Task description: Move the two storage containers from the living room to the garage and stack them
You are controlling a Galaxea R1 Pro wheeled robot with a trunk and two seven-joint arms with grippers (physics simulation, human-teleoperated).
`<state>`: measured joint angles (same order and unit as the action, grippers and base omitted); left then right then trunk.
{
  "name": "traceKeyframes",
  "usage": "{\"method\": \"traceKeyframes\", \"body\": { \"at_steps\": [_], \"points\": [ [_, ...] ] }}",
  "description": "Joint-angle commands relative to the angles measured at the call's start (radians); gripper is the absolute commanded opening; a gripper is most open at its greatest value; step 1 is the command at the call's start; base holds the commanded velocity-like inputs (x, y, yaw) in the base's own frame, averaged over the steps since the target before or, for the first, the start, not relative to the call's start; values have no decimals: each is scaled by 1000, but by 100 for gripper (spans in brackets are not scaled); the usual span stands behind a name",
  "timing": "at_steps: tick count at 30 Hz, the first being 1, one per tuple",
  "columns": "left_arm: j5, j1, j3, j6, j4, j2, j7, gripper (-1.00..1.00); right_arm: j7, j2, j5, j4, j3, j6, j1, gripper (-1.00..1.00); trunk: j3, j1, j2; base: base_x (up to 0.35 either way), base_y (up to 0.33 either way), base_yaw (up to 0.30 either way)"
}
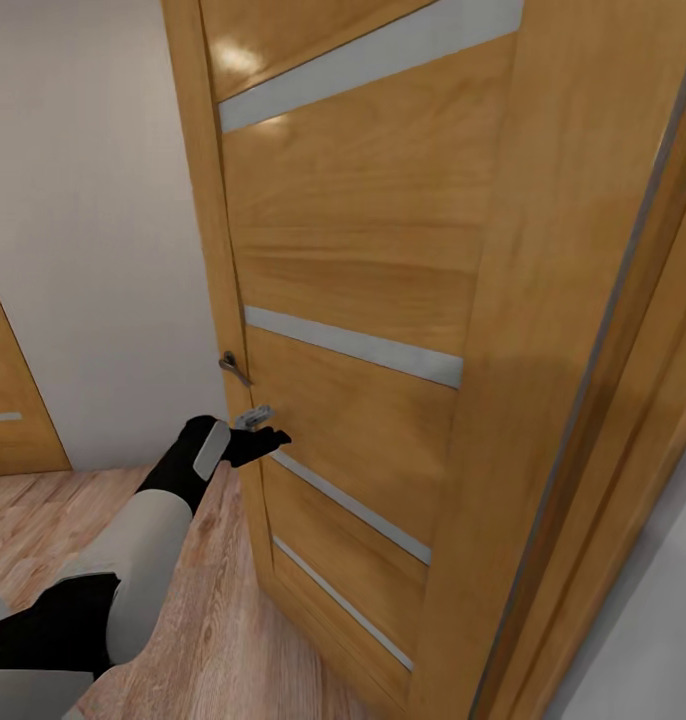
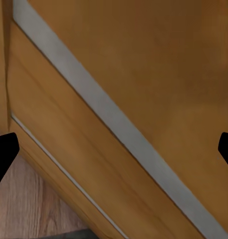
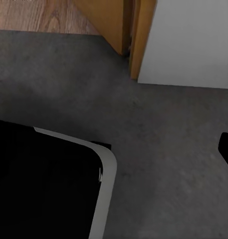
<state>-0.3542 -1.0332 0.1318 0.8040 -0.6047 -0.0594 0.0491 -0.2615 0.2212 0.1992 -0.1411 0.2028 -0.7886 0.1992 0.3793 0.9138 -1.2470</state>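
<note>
A tall wooden door [image 1: 383, 300] with grey stripes stands ajar. Left of it rises a plain white wall [image 1: 93, 250]. Light wood planks [image 1: 223, 620] lie below it, meeting grey concrete [image 3: 158, 129] at its frame.

The floor [image 3: 168, 129] is dark grey, matt, faintly mottled concrete, lying flat. It runs up to the foot of the wooden door frame [image 3: 138, 40], where it meets light wood planks [image 3: 39, 15] on one side and a white wall [image 3: 193, 40] on the other.
</note>
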Motion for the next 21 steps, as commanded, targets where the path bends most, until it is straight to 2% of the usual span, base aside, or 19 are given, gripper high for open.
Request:
{"method": "traceKeyframes", "body": {
  "at_steps": [1, 8, 9, 10, 11, 14, 21],
  "points": [
    [0, 0, 0, 0, -2, 0, 0, 100, 0, 0, 1, 0, -1, 0, 0, 100, 0, 0, 0, 0, 0, 0],
    [0, -1, 5, 0, 1, 11, 1, 100, 2, 0, 2, 0, 0, -1, 0, 100, 0, 0, 0, 0, 0, -3],
    [0, -1, 16, 0, 2, 15, 1, 100, 2, -1, 2, 0, 0, -1, 0, 100, 0, 0, 0, 0, 0, -65],
    [0, -1, 55, 0, 2, 18, 1, 100, 1, -1, 2, 0, 0, -1, 0, 100, 0, 0, 0, 0, 0, -184],
    [0, -1, 78, 0, 3, 19, 2, 100, 1, -1, 2, 0, 0, -2, 0, 100, 0, 0, 0, 0, 0, -218],
    [0, -1, 119, 0, 0, 24, 2, 100, 1, -3, 2, 0, 1, -3, 0, 100, 1, 0, 0, 0, 0, -196],
    [-1, -1, 140, 1, 8, 47, 34, 100, 0, -3, 2, 0, 1, -3, 0, 100, 1, 0, 0, 0, 0, -36]
  ]
}}
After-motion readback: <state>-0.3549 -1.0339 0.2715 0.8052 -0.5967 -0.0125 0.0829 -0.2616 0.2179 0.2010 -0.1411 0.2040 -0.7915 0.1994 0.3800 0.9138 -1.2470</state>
